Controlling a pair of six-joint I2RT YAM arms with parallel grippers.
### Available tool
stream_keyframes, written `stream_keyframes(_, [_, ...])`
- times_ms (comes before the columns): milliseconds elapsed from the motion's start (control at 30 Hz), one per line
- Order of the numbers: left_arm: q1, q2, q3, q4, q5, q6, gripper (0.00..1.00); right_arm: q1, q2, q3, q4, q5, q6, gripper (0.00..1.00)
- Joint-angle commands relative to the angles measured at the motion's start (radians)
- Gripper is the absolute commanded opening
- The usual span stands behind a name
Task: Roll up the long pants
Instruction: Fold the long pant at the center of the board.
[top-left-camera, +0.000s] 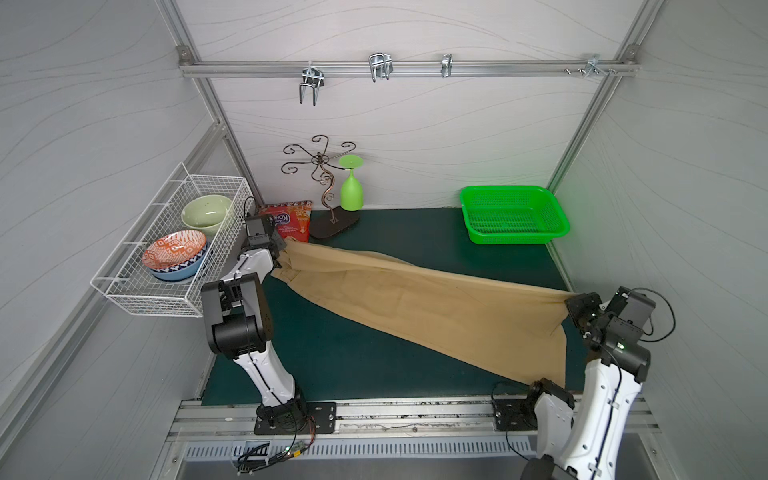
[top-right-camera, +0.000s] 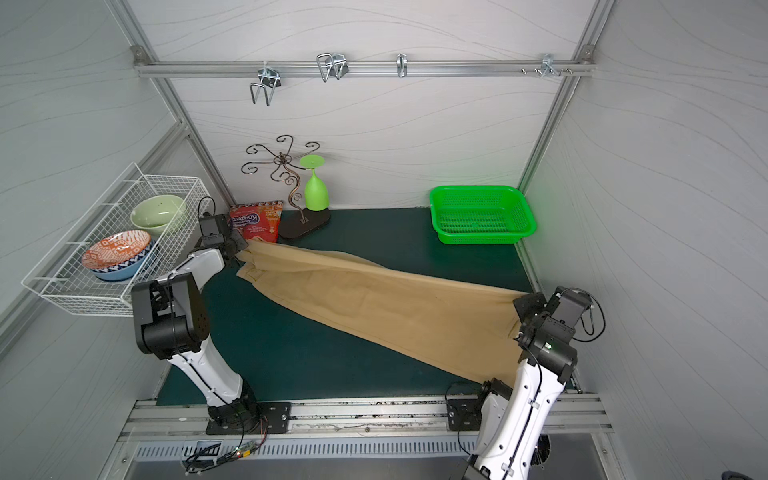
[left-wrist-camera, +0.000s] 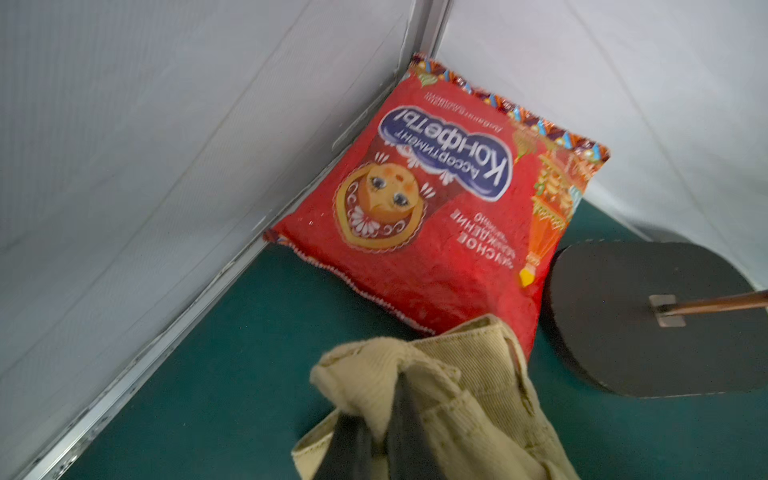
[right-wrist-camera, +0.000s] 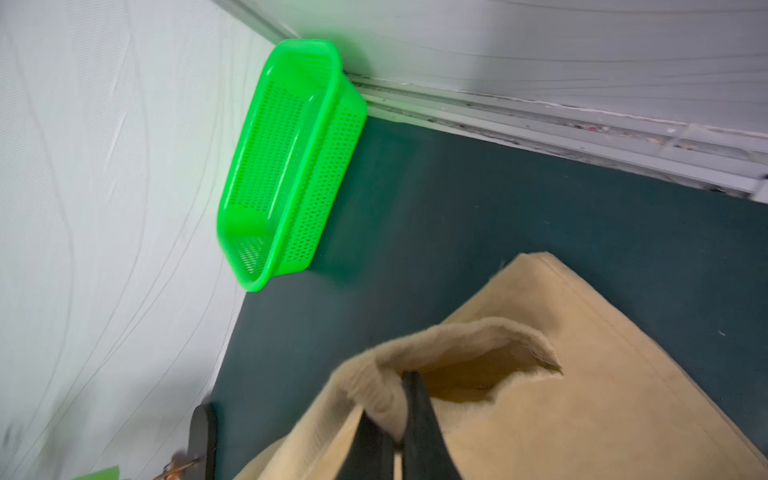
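The long pants (top-left-camera: 419, 303) (top-right-camera: 374, 299), tan cloth, stretch slantwise over the green mat from back left to front right in both top views. My left gripper (top-left-camera: 279, 248) (top-right-camera: 239, 245) is shut on the waistband end by the back left corner; the left wrist view shows the band (left-wrist-camera: 465, 374) bunched between the dark fingers (left-wrist-camera: 409, 419). My right gripper (top-left-camera: 571, 305) (top-right-camera: 523, 302) is shut on the hem end at the right edge, where the right wrist view shows the hem (right-wrist-camera: 457, 345) pinched between its fingers (right-wrist-camera: 419, 419). The middle of the cloth sags onto the mat.
A red candy bag (top-left-camera: 291, 218) (left-wrist-camera: 419, 208) leans in the back left corner beside a metal stand's dark base (top-left-camera: 334, 224) (left-wrist-camera: 648, 324) and a green goblet (top-left-camera: 351, 189). A green basket (top-left-camera: 513, 214) (right-wrist-camera: 286, 166) sits back right. A wire rack (top-left-camera: 174, 249) holds bowls on the left wall.
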Motion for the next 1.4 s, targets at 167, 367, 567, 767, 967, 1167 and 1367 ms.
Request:
stream_keyframes(167, [0.064, -0.032, -0.055, 0.067, -0.131, -0.065, 0.31, 0.012, -0.029, 0.176, -0.322, 0.353, 0.124, 0.99])
stream_keyframes(367, [0.065, -0.091, -0.073, 0.069, -0.076, -0.113, 0.68, 0.011, -0.018, 0.314, -0.354, 0.36, 0.14, 0.99])
stream_keyframes(567, [0.025, -0.182, -0.043, -0.042, -0.025, -0.146, 0.69, 0.023, -0.003, 0.181, -0.045, -0.032, 0.117, 0.99])
stream_keyframes(767, [0.044, -0.247, -0.126, -0.2, -0.16, -0.417, 0.99, 0.437, 0.249, 0.156, 0.105, -0.051, 0.047, 0.99])
stream_keyframes(967, [0.015, -0.305, -0.103, -0.271, -0.175, -0.378, 0.91, 0.739, 0.432, 0.155, 0.087, 0.098, -0.022, 0.98])
stream_keyframes(1167, [-0.28, -0.286, -0.018, -0.282, -0.134, -0.136, 0.75, 0.713, 0.515, 0.085, 0.067, 0.109, -0.086, 0.83])
stream_keyframes(1367, [-0.357, -0.181, -0.03, -0.272, -0.044, -0.11, 0.43, 0.834, 0.637, 0.087, -0.007, 0.073, -0.166, 0.55])
